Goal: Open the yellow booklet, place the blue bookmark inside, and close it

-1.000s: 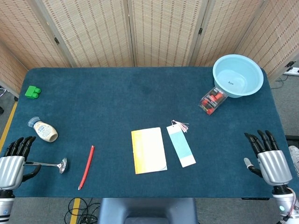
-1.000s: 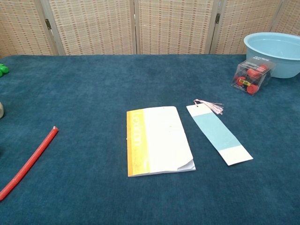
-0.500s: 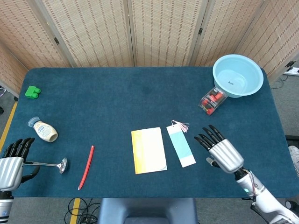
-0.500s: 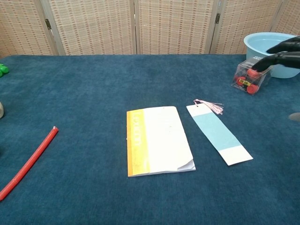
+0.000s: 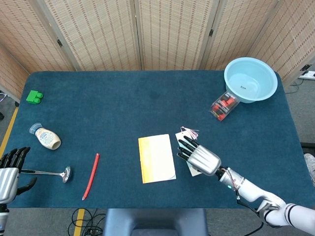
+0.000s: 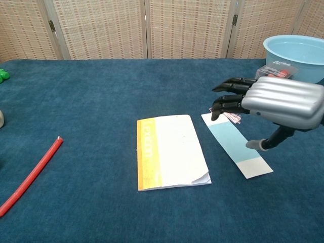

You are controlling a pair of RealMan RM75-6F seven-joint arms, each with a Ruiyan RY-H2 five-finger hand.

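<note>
left hand (image 5: 9, 172) idle at the table's near edge, fingers loose, empty | yellow booklet (image 6: 169, 151) closed, flat mid-table | right hand (image 6: 273, 104) spread, empty, above blue bookmark (image 6: 236, 145) just beside booklet, probably lining up

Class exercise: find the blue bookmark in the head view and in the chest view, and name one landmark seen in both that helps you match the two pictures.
Head view: blue bookmark just right of centre, largely covered by the right robot hand.
Chest view: right of centre, below that robot hand.
Shared landmark: the yellow booklet immediately to its left.
</note>
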